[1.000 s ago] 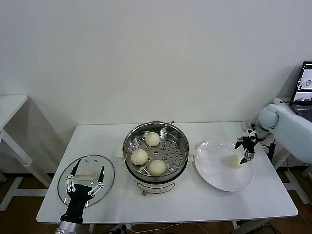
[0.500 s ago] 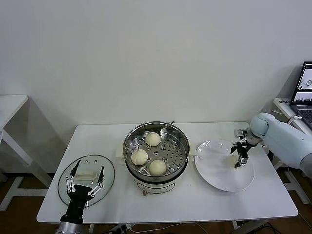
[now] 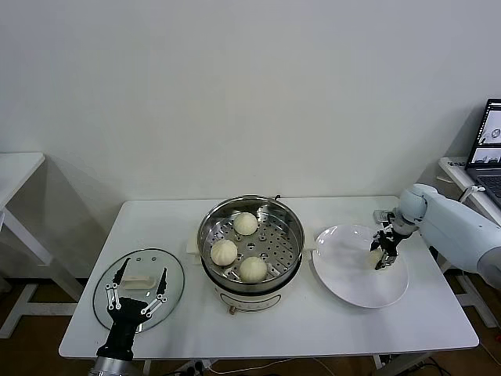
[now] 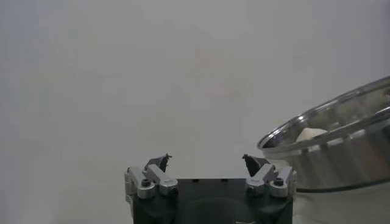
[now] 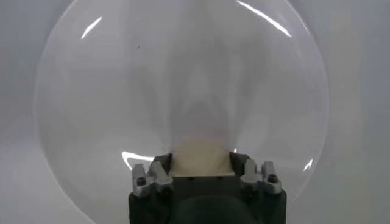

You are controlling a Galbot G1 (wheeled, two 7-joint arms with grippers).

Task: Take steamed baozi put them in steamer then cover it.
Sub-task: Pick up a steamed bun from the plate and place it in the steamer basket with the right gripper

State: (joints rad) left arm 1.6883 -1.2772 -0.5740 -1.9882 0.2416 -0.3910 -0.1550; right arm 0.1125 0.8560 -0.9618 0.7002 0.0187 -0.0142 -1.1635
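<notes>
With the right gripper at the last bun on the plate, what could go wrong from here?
1. The right gripper has its fingers around the last bun on the plate; squeezing too hard may dent it, and a loose grip may drop it.
2. Three buns already sit in the steamer, so the fourth could land on one instead of the free spot.
</notes>
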